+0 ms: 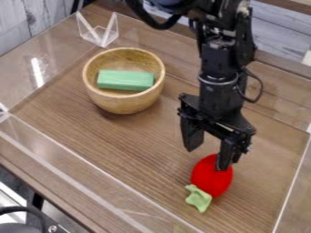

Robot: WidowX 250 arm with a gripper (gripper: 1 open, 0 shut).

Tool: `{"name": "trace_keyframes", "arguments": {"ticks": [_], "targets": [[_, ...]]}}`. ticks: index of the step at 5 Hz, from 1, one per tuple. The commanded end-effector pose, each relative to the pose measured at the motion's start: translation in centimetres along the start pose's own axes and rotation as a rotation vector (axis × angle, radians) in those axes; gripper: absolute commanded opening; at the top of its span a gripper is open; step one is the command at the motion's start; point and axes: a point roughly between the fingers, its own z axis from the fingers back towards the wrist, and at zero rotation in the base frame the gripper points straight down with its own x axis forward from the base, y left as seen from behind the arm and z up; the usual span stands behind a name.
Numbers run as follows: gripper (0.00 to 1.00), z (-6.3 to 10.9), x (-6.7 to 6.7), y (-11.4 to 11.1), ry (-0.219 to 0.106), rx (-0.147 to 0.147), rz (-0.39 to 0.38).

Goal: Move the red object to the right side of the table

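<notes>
Gripper: my gripper points straight down with its jaws spread wide, released, the fingertips astride the top of the red object and clamping nothing.
Red object: 1 strawberry-shaped toy lying on the table, lower right of the frame, its green cap pointing toward the bottom edge.
Contact: I cannot tell whether a fingertip touches the toy's top or hangs just above it.
Risk 1: the toy is matte and rounded; if I close off-centre I judge it squirts sideways out of the jaws.
Risk 2: if I lift with a fingertip rubbing it, the toy could roll toward the clear wall at the right edge.
Risk 3: it lies on its side, not flat, so any nudge may turn it about its cap.
Container: 1 wooden bowl, upper left of centre, well apart from the toy.
Contents: 1 green block lying flat inside the bowl, nothing else visible.
</notes>
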Motion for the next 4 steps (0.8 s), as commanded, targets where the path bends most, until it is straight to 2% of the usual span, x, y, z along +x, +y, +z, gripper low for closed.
{"name": "trace_keyframes", "arguments": {"ticks": [1, 2, 4], "targets": [[1.0, 1.3, -0.2, 0.6, -0.05, 0.001, 0.02], [1.0, 1.3, -0.6, 1.5, -0.052, 0.0, 0.044], [1.0, 0.1, -1.5, 1.5, -0.042, 0.002, 0.017]]}}
